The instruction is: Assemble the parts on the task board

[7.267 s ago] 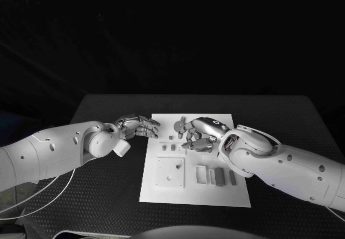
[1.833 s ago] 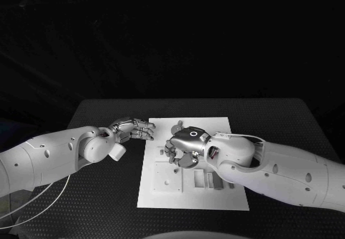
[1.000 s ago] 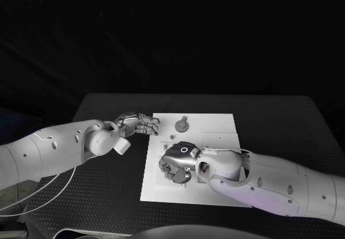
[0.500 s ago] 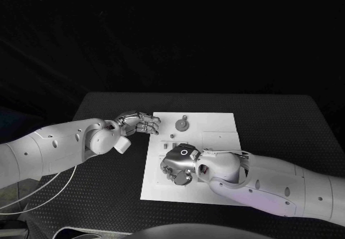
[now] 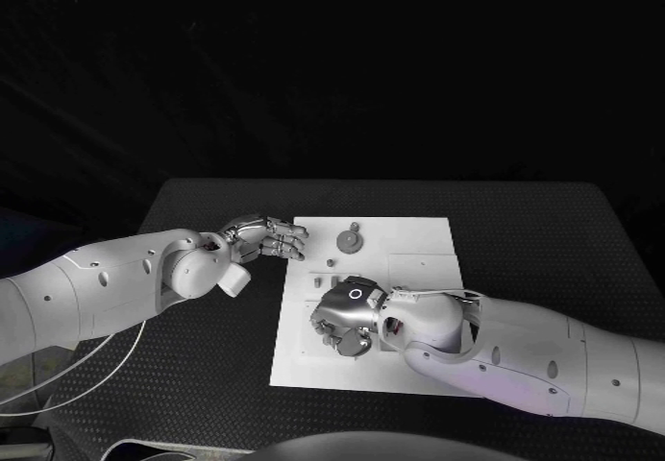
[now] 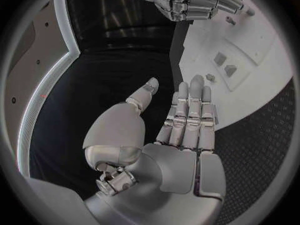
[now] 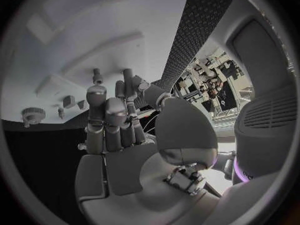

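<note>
1. Black textured table [image 5: 208, 384] fills the scene, with the white task board [image 5: 416, 240] lying at its middle, long side running from the far edge toward the near edge.
2. Left hand [image 5: 266, 239] hovers at the board's far left corner, its fingertips over the board; in the left wrist view its fingers [image 6: 187, 120] lie straight and side by side, thumb apart, holding nothing.
3. Right hand [image 5: 347, 317] sits over the near left part of the board, palm down, its arm covering the near right corner.
4. In the right wrist view its fingers [image 7: 106, 115] are bent down toward the board surface; whether anything is pinched under them I cannot tell.
5. One round grey part with a small tab [image 5: 352, 240] lies on the board near the far edge, well apart from both hands.
6. Smaller grey parts [image 5: 330, 280] sit in a short row just beyond the right hand, between it and the round part.
7. A pale raised rectangle [image 5: 423, 261] shows on the board's right side.
</note>
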Controlling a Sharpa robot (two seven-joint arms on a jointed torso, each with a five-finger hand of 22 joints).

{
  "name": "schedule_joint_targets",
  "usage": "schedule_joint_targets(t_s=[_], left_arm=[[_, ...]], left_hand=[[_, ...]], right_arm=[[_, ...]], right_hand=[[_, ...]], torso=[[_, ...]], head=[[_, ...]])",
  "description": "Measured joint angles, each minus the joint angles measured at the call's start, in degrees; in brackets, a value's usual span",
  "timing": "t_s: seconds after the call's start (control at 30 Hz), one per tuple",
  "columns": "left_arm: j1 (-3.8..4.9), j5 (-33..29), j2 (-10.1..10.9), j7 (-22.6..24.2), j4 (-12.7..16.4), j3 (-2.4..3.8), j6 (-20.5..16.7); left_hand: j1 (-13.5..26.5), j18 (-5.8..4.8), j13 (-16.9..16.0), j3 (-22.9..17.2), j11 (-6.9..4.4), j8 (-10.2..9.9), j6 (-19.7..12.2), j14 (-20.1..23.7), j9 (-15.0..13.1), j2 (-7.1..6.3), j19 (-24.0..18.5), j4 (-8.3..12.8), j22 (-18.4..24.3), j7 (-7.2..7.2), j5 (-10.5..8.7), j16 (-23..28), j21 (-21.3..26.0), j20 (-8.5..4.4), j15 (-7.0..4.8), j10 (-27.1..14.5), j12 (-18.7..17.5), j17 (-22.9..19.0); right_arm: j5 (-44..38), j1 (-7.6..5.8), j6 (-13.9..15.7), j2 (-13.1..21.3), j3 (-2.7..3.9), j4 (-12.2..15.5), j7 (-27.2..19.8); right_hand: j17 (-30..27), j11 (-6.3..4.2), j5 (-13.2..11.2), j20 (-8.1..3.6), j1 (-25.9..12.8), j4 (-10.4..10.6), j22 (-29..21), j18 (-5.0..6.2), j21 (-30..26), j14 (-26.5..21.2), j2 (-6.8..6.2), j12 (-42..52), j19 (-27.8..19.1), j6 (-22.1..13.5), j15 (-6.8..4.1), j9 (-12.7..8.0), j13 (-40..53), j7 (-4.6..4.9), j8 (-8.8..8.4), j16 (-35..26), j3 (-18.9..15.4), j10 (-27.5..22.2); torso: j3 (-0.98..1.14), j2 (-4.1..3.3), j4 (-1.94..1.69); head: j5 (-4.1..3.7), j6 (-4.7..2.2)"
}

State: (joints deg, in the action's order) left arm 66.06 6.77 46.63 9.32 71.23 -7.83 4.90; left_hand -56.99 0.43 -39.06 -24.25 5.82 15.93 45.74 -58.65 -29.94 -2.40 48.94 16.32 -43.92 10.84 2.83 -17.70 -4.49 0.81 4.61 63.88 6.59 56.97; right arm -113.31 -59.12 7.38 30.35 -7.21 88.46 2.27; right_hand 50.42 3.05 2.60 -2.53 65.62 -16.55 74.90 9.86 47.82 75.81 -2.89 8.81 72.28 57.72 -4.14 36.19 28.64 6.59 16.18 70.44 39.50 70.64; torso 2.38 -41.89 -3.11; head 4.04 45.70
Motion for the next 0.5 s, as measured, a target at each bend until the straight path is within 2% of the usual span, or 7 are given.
schedule_joint_targets(t_s=[0.5], left_arm=[[0.00,0.07,0.01,-0.05,0.00,0.00,0.08]], left_hand=[[0.00,0.00,0.01,0.00,0.00,0.00,0.00,0.00,0.05,0.00,0.00,0.00,0.00,0.00,0.00,0.00,0.00,0.00,0.00,0.00,0.00,0.05]], right_arm=[[-0.43,0.04,0.31,-0.10,-0.01,-0.24,-0.18]], right_hand=[[0.05,0.00,-0.01,0.00,-0.15,0.01,0.00,0.02,0.00,0.01,-0.16,0.00,0.00,-0.09,-0.01,0.01,0.15,0.04,0.22,0.00,0.01,0.00]], torso=[[0.00,0.00,0.02]], head=[[0.05,-0.05]])
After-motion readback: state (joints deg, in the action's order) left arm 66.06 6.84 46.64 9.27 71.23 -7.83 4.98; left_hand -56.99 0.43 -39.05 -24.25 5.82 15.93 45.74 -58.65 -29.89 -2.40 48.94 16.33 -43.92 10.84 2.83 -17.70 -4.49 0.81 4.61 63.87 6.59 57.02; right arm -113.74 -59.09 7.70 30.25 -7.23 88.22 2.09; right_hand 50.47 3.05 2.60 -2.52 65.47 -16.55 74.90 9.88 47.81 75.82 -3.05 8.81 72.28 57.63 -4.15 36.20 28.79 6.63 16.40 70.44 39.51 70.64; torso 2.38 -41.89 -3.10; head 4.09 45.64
